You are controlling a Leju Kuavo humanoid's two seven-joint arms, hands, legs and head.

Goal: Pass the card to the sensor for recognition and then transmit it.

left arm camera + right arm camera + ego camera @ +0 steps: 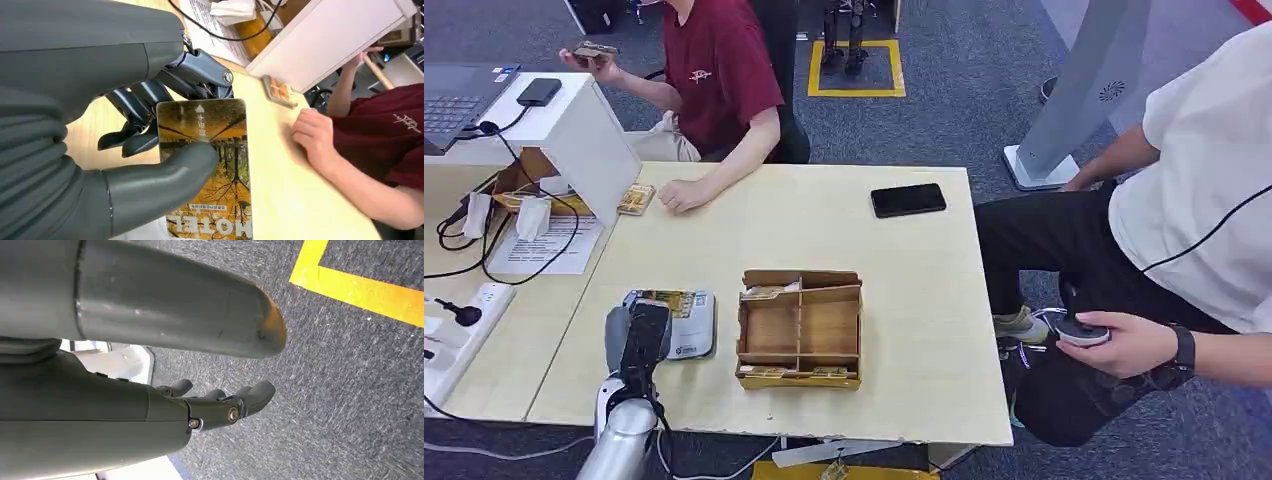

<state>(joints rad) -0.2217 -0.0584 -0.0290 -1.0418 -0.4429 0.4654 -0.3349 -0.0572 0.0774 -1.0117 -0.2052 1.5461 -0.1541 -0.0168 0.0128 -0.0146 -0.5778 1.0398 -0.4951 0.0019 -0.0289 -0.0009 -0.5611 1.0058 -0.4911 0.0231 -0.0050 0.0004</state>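
Left wrist view, thumb (pixel 165 182) hiding card (pixel 210 145) middle, card's end cropped

Card reader (pixel 686 322) sat left of the divided wooden tray (pixel 800 329), phone (pixel 908 200) further back on the table (pixel 894 290).

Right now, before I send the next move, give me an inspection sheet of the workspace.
Surface: light wooden table, no spills seen.
Job's things: card printed HOTEL, held by the left hand over the grey sensor pad; contact cannot be told.
Clutter: wooden divider box; black phone; white stand with a laptop.
Hands: left pinches the card under its thumb; right hand hangs over the grey carpet, holding nothing.
Cables: black leads and a power strip on the adjoining table.
Surroundings: one person in a red shirt with a hand resting on the table; another seated on the right, holding a small device.
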